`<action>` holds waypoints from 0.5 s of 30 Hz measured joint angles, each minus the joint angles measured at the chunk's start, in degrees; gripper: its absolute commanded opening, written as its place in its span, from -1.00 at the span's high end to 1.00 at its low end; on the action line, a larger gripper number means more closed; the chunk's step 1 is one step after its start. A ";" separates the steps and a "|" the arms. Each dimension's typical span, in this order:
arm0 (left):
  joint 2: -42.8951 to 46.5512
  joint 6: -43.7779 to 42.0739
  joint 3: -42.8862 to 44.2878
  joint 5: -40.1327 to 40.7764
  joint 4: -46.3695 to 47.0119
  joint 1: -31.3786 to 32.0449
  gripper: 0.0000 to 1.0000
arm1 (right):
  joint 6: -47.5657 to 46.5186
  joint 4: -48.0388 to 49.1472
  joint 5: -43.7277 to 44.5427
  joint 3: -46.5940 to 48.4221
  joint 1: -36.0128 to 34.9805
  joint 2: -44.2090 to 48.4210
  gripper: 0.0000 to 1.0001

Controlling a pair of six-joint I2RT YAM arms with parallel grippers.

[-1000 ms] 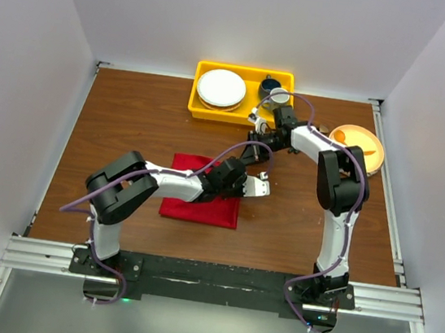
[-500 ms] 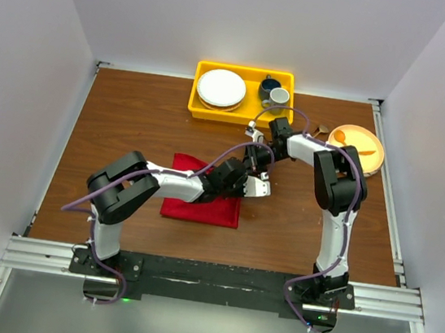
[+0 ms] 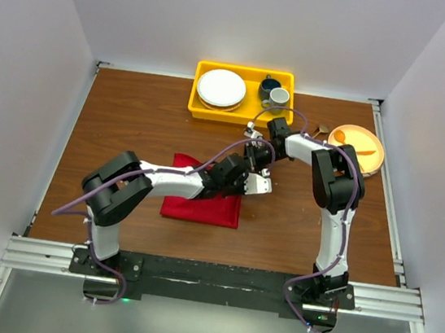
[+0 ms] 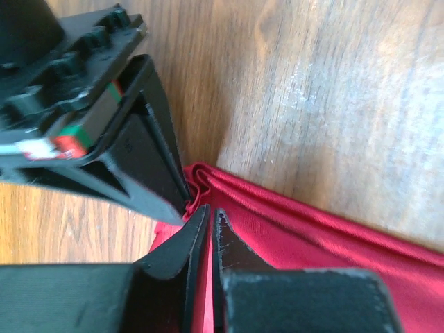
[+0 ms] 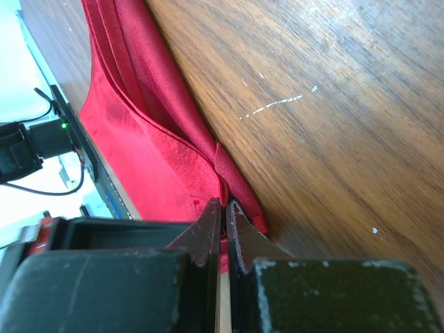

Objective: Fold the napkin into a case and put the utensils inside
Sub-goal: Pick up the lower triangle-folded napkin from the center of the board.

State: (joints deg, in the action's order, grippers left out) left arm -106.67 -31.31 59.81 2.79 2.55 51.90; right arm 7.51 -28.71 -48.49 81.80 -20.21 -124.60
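Swinging down from beside the yellow tray (image 3: 213, 115), the right gripper (image 5: 223, 207) has come to the far right corner of the napkin (image 3: 201, 203). The napkin lies folded to a rectangle on the tabletop (image 3: 146, 124) between the arms. That gripper is clenched on the bunched, layered edge. The left gripper (image 4: 209, 215) meets it at the same corner, its fingers pressed almost together on the cloth. Two pinches side by side probably keep the layers aligned for the next fold; no case is formed yet.

Red napkin (image 3: 200, 211) is folded in layers, laid flat on table (image 3: 130, 121); right corner is bunched up.
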 measured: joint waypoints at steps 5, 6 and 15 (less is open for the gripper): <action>6.12 2.29 1.07 -1.60 -5.38 0.00 0.78 | -0.04 -0.70 0.11 0.70 0.02 -0.44 1.00; 7.37 2.78 1.07 -2.08 -6.03 -0.02 0.79 | -0.07 -0.79 0.11 0.76 0.02 -0.46 1.00; 20.85 13.33 -6.64 -13.27 -14.73 -9.68 0.84 | -2.19 -0.85 -0.17 0.81 0.00 -0.26 1.00</action>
State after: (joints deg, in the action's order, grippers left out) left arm -85.82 -17.98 53.17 -10.48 -12.19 42.22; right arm 5.32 -29.56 -48.66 82.61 -20.21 -124.86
